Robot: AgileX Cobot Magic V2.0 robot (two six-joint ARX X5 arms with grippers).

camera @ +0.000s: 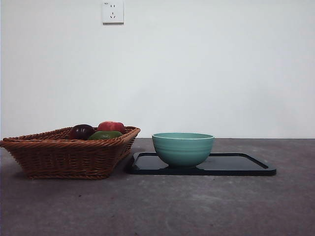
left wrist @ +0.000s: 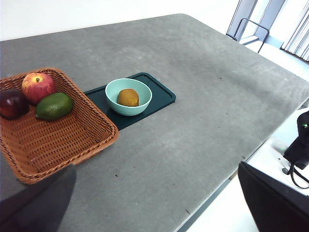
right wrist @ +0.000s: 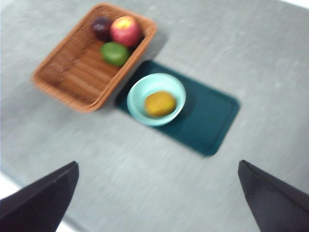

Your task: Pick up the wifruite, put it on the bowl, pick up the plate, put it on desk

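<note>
- Nearest in both wrist views, each gripper's fingers [left wrist: 270,203] [right wrist: 275,198] stand spread wide apart, empty, high above the desk [camera: 162,206].
- Left gripper [left wrist: 159,203] and right gripper [right wrist: 157,198] touch nothing.
- Bowl [camera: 182,148] stands on the dark tray [camera: 246,164], at the tray end nearest the basket [camera: 64,157].
- Wifruite [left wrist: 128,97] lies inside the bowl.
- Basket sits just beside the tray; whether they touch cannot be told.
- Red apple [left wrist: 37,87], green fruit [left wrist: 53,106] and dark purple fruit [left wrist: 11,103] cluster at one end of the basket.
- Wall socket [camera: 112,12] sits above the basket.
</note>
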